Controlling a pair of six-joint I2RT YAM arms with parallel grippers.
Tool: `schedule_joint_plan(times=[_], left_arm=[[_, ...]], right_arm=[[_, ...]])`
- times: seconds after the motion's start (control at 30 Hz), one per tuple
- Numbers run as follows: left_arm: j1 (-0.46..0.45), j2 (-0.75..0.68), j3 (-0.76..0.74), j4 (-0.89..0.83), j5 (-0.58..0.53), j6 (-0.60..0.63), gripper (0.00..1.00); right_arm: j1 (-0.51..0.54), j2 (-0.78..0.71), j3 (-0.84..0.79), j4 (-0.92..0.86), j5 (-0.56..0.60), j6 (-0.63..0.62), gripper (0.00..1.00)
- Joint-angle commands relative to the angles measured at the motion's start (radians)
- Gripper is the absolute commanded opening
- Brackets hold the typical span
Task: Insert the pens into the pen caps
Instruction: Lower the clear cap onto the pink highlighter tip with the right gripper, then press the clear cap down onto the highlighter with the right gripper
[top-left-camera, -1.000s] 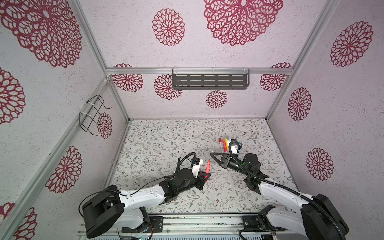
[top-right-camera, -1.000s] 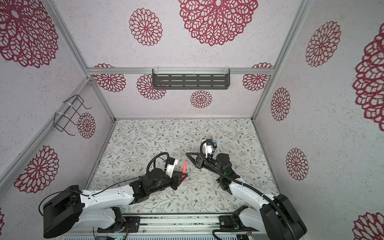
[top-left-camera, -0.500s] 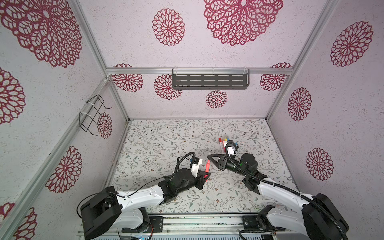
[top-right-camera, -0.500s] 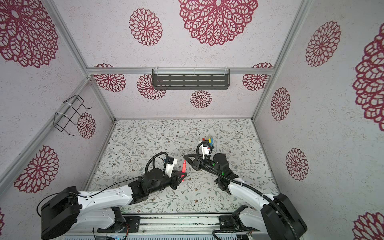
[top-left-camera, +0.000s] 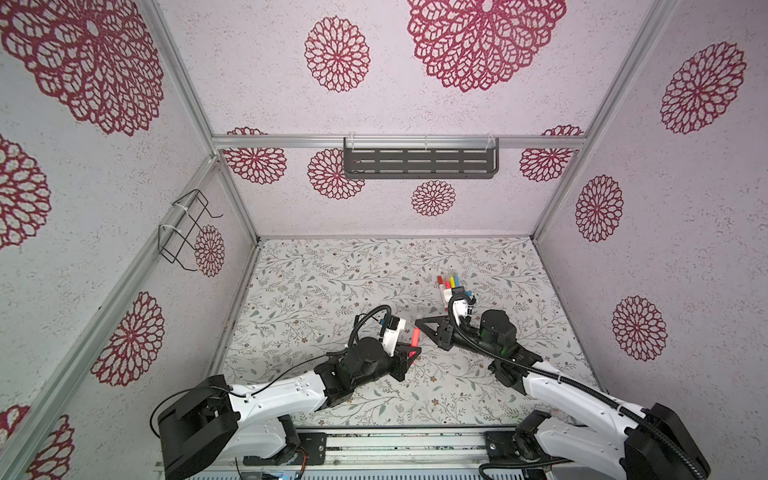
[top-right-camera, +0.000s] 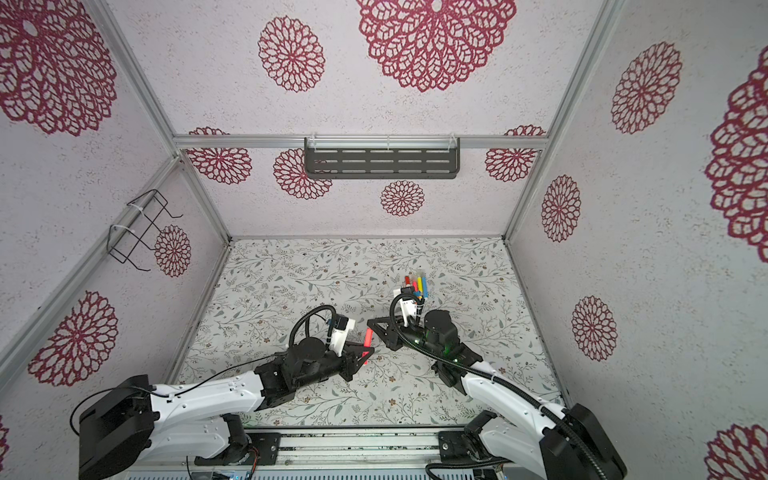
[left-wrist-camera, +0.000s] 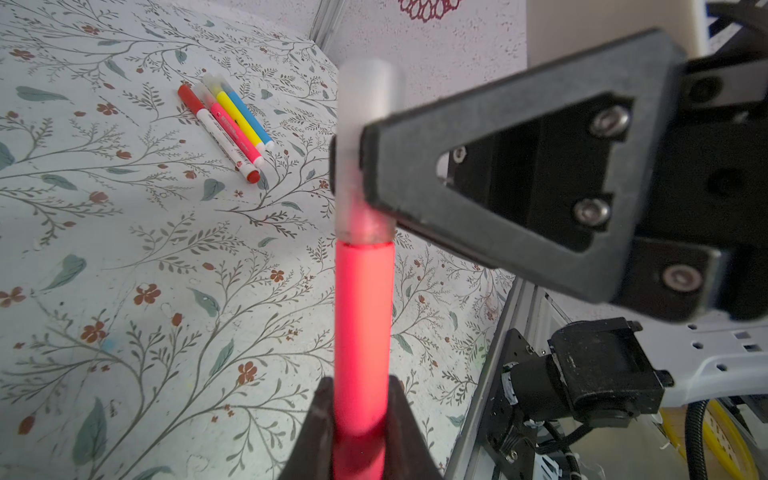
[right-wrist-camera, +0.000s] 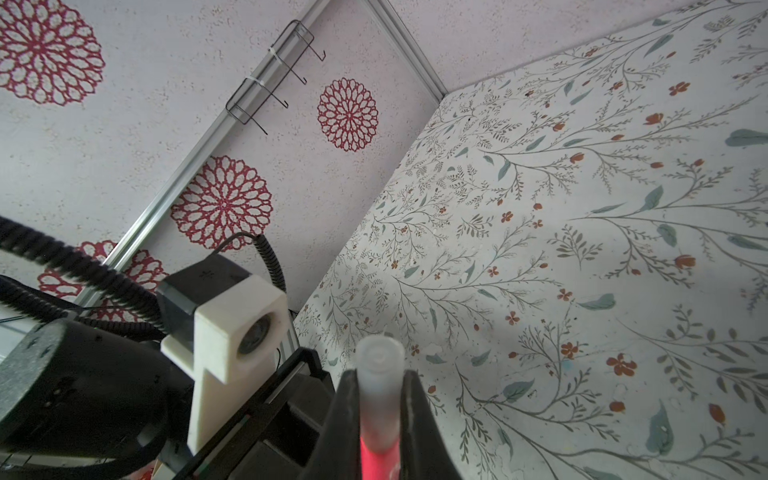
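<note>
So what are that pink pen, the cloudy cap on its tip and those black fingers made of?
The pink pen: probably plastic, smooth and evenly coloured with a soft sheen. The cap: frosted translucent plastic by the look; pink shows through it. The fingers of the right hand: matte black, faintly grainy, likely moulded or printed plastic, held by shiny metal screws.

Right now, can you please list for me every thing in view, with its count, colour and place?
pens: 4, red-and-white, pink, yellow, blue; lying side by side on the table, far right part.
held pen: 1, bright pink-red; in the left gripper, off the table.
cap: 1, pale, see-through; in the right gripper, over the held pen's tip.
shelf: 1, dark grey; back wall.
wire rack: 1, black; left wall.
table: 1, floral pattern; under both arms.
left gripper: 1, black; shut on held pen.
right gripper: 1, black; shut on cap.
</note>
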Motion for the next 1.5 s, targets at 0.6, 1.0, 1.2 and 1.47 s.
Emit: schedule_joint_plan(times=[0.6, 1.0, 1.2, 1.47], left_arm=[[-0.012, -0.025, 0.01, 0.026, -0.018, 0.015, 0.0], [-0.023, -0.036, 0.012, 0.014, -0.03, 0.019, 0.0], [-0.023, -0.04, 0.015, 0.009, -0.037, 0.026, 0.0], [-0.022, -0.048, 0.03, -0.001, -0.067, 0.059, 0.0]], right_arm=[[0.009, -0.136, 0.194, -0.365, 0.157, -0.148, 0.52], [0.012, 0.045, 0.314, -0.364, 0.079, -0.143, 0.4], [0.019, 0.058, 0.309, -0.358, 0.051, -0.142, 0.27], [0.046, 0.066, 0.254, -0.357, 0.033, -0.136, 0.07]])
